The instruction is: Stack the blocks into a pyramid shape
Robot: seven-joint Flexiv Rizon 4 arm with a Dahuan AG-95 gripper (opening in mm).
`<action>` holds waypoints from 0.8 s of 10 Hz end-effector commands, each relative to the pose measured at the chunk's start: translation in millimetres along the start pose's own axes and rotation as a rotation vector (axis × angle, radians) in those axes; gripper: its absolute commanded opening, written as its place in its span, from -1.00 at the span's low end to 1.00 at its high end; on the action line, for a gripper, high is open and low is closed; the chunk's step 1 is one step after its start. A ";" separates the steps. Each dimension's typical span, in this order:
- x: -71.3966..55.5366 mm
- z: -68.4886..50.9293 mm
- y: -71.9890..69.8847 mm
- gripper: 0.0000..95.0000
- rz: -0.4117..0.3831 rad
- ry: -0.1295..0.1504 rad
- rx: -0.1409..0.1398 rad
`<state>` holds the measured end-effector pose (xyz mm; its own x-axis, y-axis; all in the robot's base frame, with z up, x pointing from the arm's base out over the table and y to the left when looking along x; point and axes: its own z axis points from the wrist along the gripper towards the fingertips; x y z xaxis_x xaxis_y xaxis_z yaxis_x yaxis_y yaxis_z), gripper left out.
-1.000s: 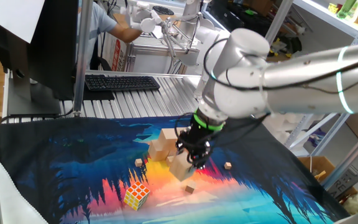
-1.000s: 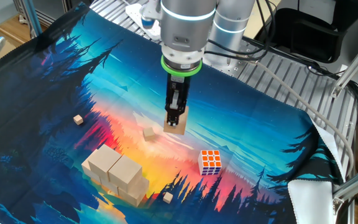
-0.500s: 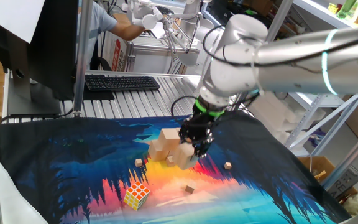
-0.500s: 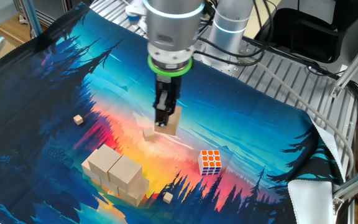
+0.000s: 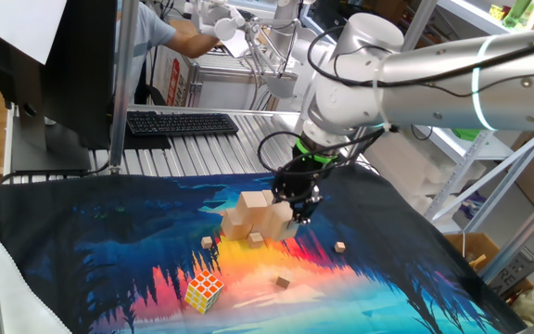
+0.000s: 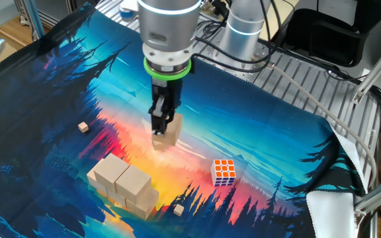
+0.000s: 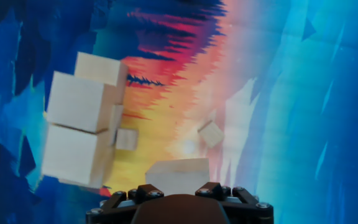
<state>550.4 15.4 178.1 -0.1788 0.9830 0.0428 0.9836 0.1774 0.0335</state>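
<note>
**One block in the air, headed for the stack**

One block [image 6: 169,131] hangs clamped in the gripper [image 6: 159,123], above the mat [image 6: 58,92] and short of the stack [image 6: 123,183]. Carrying step, I judge; next it must align over the stack's upper blocks and lower gently.

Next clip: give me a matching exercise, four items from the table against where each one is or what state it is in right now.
Items:
1. gripper
2. held block
3. Rubik's cube
4. stacked blocks

States:
A. piled in two layers on the mat
B. lifted off the mat, hanging between the fingers
C. shut on a wooden cube, pointing down
D. multicoloured, resting alone on the mat

Pairs: 1-C, 2-B, 3-D, 4-A
</note>
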 end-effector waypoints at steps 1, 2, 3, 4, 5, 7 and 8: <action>-3.8 1.1 3.3 -1.00 0.003 -0.004 -0.005; -5.3 2.6 4.0 -1.00 0.011 -0.005 -0.006; -6.6 2.9 4.1 -1.00 0.013 0.001 -0.004; -6.6 2.9 4.1 -1.00 0.005 0.006 0.000; -6.6 2.9 4.1 -1.00 -0.018 0.009 0.009; -6.6 2.9 4.1 -1.00 -0.046 -0.009 0.013; -6.6 2.9 4.1 -1.00 -0.058 -0.012 0.014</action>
<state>559.3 11.0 173.9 -0.2344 0.9714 0.0368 0.9721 0.2340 0.0163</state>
